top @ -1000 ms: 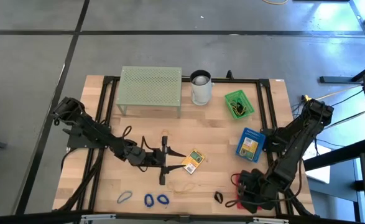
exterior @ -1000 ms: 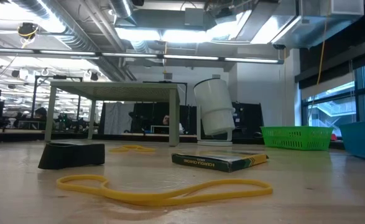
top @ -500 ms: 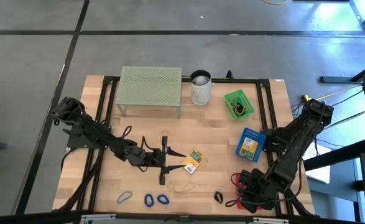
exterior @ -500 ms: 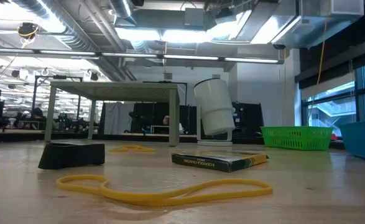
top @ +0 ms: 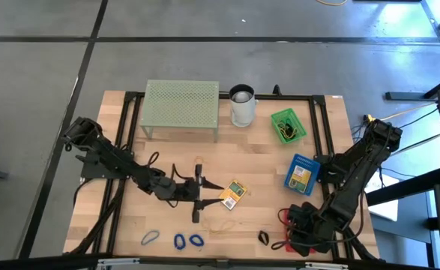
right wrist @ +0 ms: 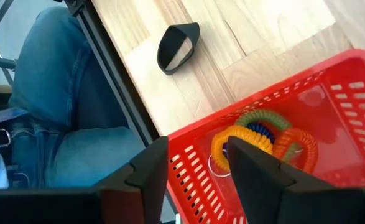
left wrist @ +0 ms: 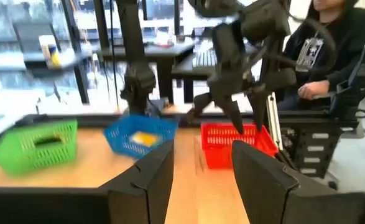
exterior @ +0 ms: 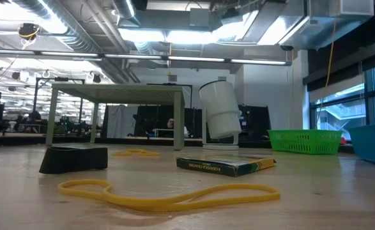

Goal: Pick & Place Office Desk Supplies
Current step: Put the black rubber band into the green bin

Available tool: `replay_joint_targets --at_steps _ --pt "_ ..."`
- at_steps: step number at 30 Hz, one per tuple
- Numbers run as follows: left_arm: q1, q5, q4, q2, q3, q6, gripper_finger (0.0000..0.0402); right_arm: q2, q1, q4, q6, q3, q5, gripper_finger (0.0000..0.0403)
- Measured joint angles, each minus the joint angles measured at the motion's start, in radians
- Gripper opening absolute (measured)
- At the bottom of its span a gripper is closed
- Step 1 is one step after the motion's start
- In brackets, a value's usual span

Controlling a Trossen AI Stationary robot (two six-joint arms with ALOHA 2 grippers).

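My right gripper [right wrist: 194, 171] stands open, pointing steeply down over a red basket [right wrist: 331, 74] at the table's near right corner [top: 282, 218]. Orange, yellow, green and blue rubber bands [right wrist: 257, 134] lie on the basket's floor. A black loop lies on the wood beside the basket. My left gripper [left wrist: 201, 180] is open and level above the table's middle [top: 205, 193], with nothing between its fingers. A yellow card pack [top: 233, 193], a yellow rubber band [exterior: 168, 195] and blue rubber bands [top: 179, 241] lie flat on the table.
A pale green mesh stand [top: 182, 109] and a white cup [top: 242, 105] stand at the back, with a green basket [top: 288, 125] and a blue basket [top: 302, 174] to the right. Another black loop [exterior: 72, 160] lies mid-table. A seated person [left wrist: 331, 50] is just past the near edge.
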Motion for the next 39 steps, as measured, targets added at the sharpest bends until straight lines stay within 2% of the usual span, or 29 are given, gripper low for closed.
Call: replay_joint_targets --at_steps 5,13,16,21,26,34,39 --pt "-0.025 0.004 -0.21 0.0 0.0 -0.175 0.0157 0.0 -0.03 0.001 -0.067 0.0 0.0 0.0187" --pt "-0.097 0.004 -0.648 0.0 0.0 -0.596 0.0157 0.0 -0.095 0.001 -0.183 0.0 0.027 0.0202" --pt "-0.131 0.003 -0.735 0.0 0.0 -0.698 0.0162 0.0 -0.113 0.001 -0.225 0.0 0.049 0.0201" --pt "-0.185 -0.01 -0.8 0.0 0.0 -0.784 0.0182 0.0 -0.14 0.002 -0.276 0.0 0.052 0.0201" --pt "-0.222 -0.059 -0.846 0.017 0.0 -0.807 0.0203 0.0 -0.161 0.002 -0.303 0.0 0.052 0.0201" --pt "-0.237 -0.033 -0.832 0.17 0.0 -0.841 0.0208 0.0 -0.176 0.005 -0.344 0.0 0.052 0.0201" --pt "-0.229 -0.053 -0.801 0.237 0.001 -0.853 0.0208 0.0 -0.183 0.01 -0.357 0.0 0.052 0.0201"
